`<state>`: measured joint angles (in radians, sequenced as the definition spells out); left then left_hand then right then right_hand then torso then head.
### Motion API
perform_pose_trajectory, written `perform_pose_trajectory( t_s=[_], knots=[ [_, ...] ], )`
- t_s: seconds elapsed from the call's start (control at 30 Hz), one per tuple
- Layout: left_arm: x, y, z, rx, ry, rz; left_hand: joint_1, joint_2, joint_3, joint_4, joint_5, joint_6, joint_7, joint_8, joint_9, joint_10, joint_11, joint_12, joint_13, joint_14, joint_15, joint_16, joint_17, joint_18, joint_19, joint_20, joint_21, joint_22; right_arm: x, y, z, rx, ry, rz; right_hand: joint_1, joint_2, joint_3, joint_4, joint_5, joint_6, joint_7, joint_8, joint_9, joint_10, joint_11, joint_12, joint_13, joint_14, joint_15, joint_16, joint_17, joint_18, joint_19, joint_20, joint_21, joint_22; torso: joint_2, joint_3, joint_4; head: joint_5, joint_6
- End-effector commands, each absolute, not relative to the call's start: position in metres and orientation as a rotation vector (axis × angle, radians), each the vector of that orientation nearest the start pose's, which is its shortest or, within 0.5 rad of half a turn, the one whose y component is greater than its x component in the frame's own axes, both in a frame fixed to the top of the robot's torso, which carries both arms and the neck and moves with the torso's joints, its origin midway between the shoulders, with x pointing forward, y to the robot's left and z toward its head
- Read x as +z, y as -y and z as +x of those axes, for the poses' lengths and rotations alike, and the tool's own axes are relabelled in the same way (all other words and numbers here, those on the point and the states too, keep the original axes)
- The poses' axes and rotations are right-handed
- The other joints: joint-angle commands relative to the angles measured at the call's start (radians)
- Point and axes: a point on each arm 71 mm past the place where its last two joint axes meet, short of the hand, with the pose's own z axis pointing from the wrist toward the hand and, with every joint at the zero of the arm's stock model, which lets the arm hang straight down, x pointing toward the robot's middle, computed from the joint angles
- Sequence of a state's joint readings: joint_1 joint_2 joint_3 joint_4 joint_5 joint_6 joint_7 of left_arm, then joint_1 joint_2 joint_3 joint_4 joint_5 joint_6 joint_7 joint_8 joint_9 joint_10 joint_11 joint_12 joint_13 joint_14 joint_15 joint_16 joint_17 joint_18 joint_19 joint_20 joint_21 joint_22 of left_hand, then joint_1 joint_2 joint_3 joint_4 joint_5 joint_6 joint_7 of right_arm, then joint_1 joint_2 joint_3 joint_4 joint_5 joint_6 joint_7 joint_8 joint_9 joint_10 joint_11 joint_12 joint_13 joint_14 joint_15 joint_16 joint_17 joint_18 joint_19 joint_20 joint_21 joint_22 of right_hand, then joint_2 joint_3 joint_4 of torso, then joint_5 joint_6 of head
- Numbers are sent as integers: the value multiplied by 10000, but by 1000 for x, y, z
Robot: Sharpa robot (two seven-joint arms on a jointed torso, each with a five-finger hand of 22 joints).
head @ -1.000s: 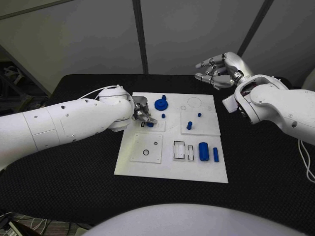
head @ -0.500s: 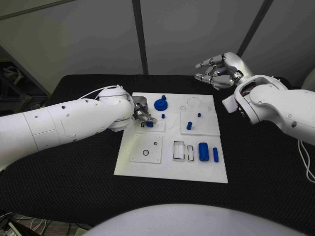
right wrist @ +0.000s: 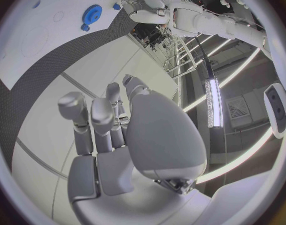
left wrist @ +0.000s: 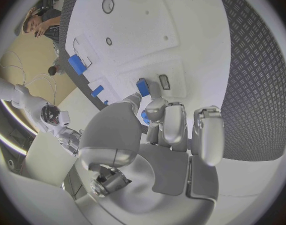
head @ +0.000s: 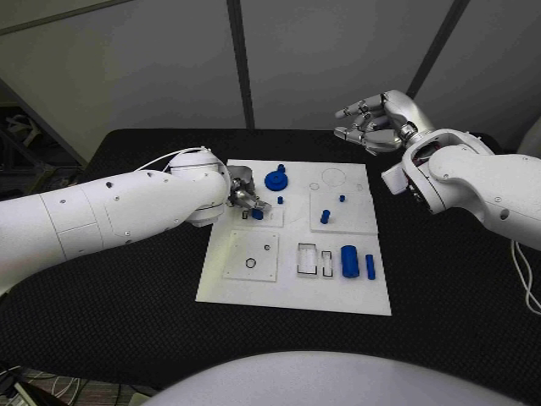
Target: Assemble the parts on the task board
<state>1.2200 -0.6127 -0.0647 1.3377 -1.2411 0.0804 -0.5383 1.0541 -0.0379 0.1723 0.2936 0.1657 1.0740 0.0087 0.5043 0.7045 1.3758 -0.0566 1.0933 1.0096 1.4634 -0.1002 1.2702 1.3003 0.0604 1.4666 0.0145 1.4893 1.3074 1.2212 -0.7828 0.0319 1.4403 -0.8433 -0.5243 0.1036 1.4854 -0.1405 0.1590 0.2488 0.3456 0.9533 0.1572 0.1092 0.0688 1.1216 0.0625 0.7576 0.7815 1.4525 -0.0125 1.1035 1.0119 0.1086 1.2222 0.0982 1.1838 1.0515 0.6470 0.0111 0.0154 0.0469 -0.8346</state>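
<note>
The white task board (head: 297, 288) lies in the middle of the black table. My left hand (head: 243, 200) is low over the board's left side, and its thumb and fingers pinch a small blue block (head: 257, 214). The left wrist view shows that blue block (left wrist: 143, 87) at the fingertips (left wrist: 156, 107), beside a small rectangular slot (left wrist: 164, 81). My right hand (head: 375, 122) is raised beyond the board's far right corner, its fingers loosely bent and apart with nothing in them. The same hand (right wrist: 118, 130) appears in the right wrist view, far from the board (right wrist: 30, 45).
On the board are a blue gear (head: 276, 178), two small blue pegs (head: 325, 216), a blue cylinder (head: 348, 260) and a blue bar (head: 370, 266). Rectangular slots (head: 308, 258) lie beside the cylinder. A square sub-plate (head: 251, 254) with rings sits at the near left.
My left hand's fingers have shifted slightly around the blue block. The right hand and the other parts have stayed where they were.
</note>
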Motion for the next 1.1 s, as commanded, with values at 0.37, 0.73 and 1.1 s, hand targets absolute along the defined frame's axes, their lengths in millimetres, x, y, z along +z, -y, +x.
perform_pose_trajectory(
  t_s=[0.37,0.73,1.1],
  knots=[
    [-228,-158,508,-3005,-22141,-282,-314,25,-182,7,-54,57,-5,-59,-5,29,13,-22,28,423,-30,-33,14,-343,414,-24,-36,1939,-141,204,517,10134,-14323,4200,-126,29,5,63,41,-81,-24,-49,5,-43,5,0,-1,57,-15,-31,3,89,-40,-16,-38,-6,-2,5,1,8,8],
    [-227,-156,507,-3066,-22132,-225,-389,65,-219,5,-53,66,-9,-58,-3,39,10,-6,48,424,-32,-32,16,-345,420,-25,-30,1946,-141,204,518,10137,-14323,4197,-126,29,5,63,41,-81,-24,-49,5,-43,5,0,-1,57,-15,-31,3,89,-40,-16,-38,-6,3,8,8,5,19],
    [-225,-155,508,-3072,-22121,-181,-416,81,-229,5,-53,70,-11,-57,-2,44,11,2,56,424,-33,-33,16,-349,429,-26,-19,1956,-141,204,518,10134,-14323,4198,-126,29,5,63,41,-81,-24,-49,5,-43,5,0,-1,57,-15,-31,3,89,-40,-16,-38,-6,3,3,1,12,22]
  ],
)
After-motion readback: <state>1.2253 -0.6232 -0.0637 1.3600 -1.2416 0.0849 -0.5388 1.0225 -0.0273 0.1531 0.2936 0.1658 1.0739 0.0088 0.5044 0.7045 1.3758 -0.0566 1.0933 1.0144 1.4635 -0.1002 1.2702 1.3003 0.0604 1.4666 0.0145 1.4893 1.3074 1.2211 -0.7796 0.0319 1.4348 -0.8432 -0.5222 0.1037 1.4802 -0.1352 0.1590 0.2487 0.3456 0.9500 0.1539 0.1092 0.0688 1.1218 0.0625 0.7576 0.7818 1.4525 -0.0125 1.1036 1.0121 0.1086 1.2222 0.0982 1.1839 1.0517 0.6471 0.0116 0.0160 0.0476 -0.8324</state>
